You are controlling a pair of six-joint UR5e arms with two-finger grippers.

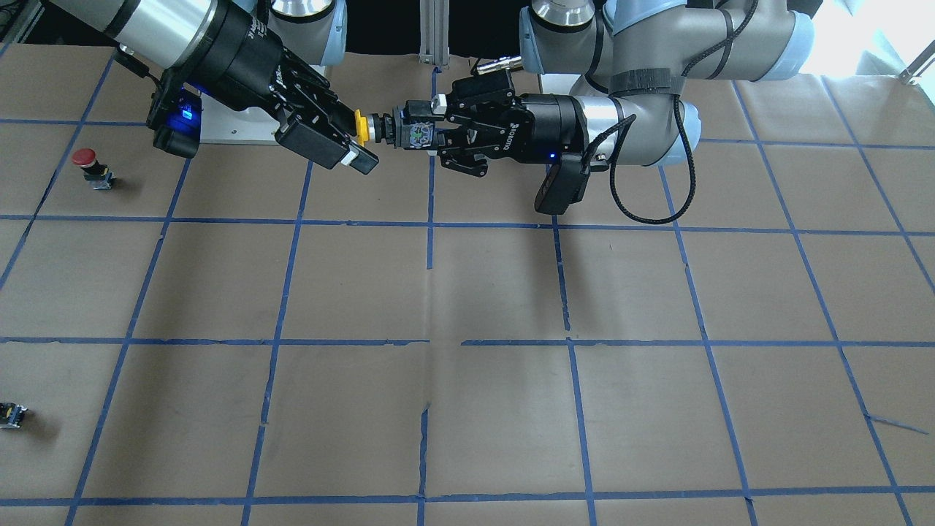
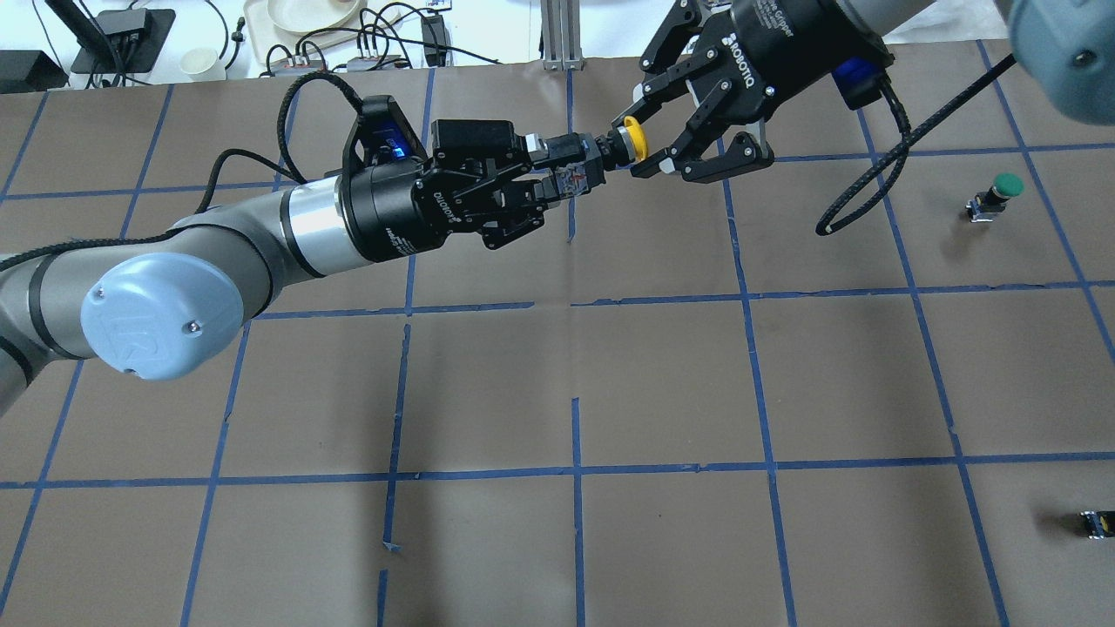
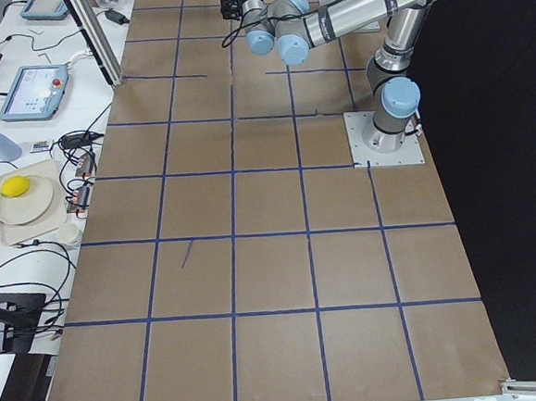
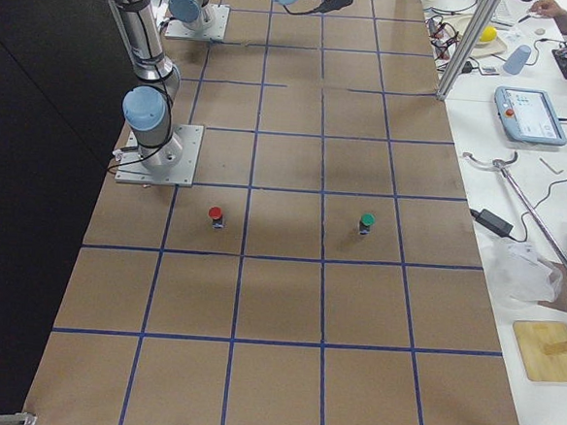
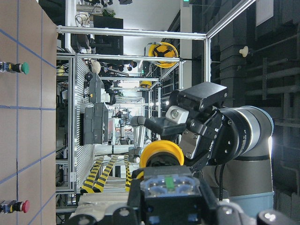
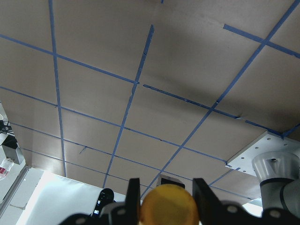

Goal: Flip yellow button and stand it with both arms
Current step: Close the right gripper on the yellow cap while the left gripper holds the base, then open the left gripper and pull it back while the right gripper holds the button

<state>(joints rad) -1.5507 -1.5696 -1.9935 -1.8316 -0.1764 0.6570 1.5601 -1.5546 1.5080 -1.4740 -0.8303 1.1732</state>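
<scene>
The yellow button (image 1: 361,128) hangs in mid-air above the table's far middle, lying sideways. My left gripper (image 2: 566,174) is shut on its black-grey body, with the yellow cap (image 2: 634,139) pointing at my right gripper (image 2: 640,144). The right gripper is open, one finger on each side of the cap and close to it. The right wrist view shows the cap (image 6: 168,206) between its fingers (image 6: 133,197). In the left wrist view the cap (image 5: 161,153) sits just past the held body, and a small gap shows between it and a right finger.
A red-capped button (image 1: 86,159) stands on the table on my right side, and a green-capped one (image 2: 1002,185) further out. The tiny dark block (image 2: 1098,522) at the top view's right edge is the red-capped button's body. The arm base plates (image 4: 161,152) sit at the robot's edge.
</scene>
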